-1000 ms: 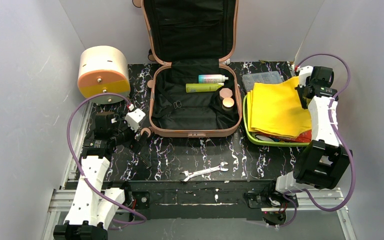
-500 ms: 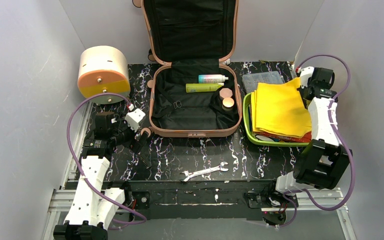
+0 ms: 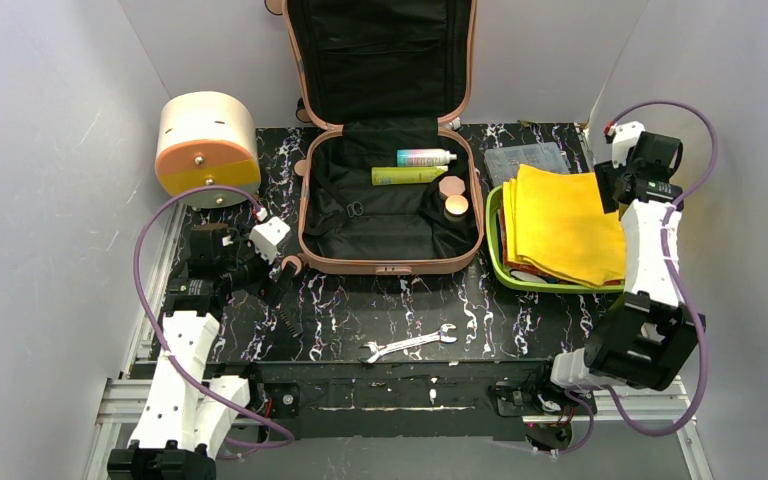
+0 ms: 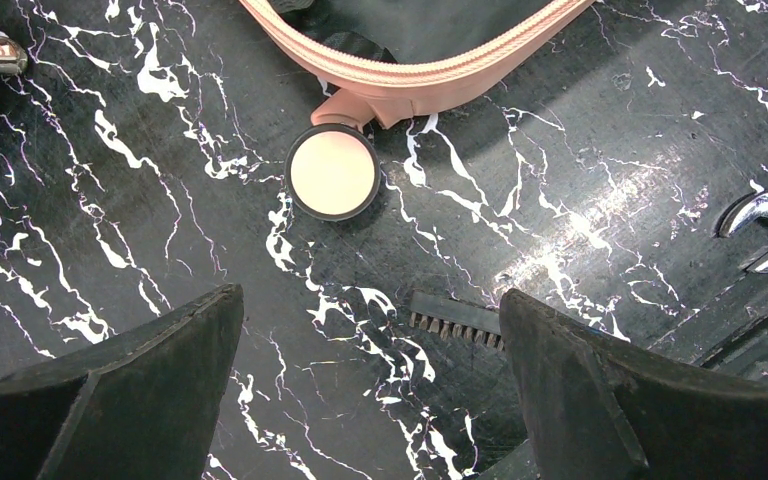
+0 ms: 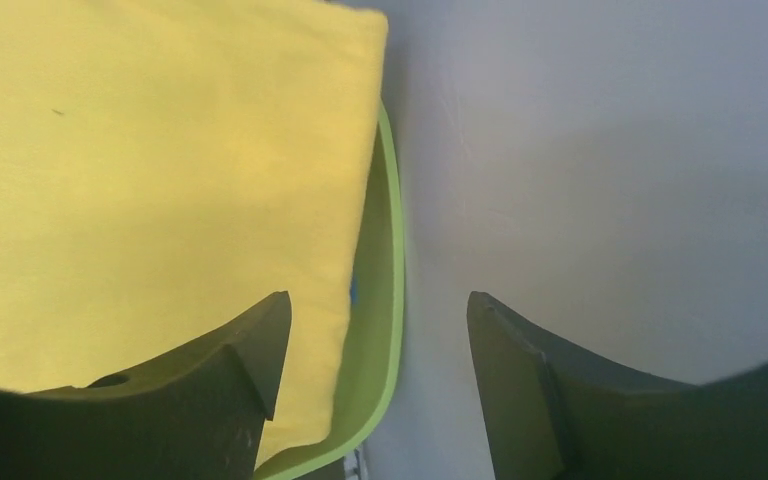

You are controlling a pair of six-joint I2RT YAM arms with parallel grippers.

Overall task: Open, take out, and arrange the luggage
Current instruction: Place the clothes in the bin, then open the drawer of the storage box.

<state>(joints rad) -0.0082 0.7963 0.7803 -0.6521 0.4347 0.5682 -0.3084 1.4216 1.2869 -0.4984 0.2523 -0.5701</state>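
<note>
At three o'clock the right gripper [image 5: 378,300] hangs spread, empty; lift straight up without dragging the yellow cloth [image 3: 560,225].

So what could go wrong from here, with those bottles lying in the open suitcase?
The right gripper hangs open at the edge of the yellow cloth; one finger might snag it and drag it off the green tray. The bottles and small round jars in the luggage look rounded, so they might roll or slip when pinched. An arm bumping the upright lid could tip it forward.
</note>
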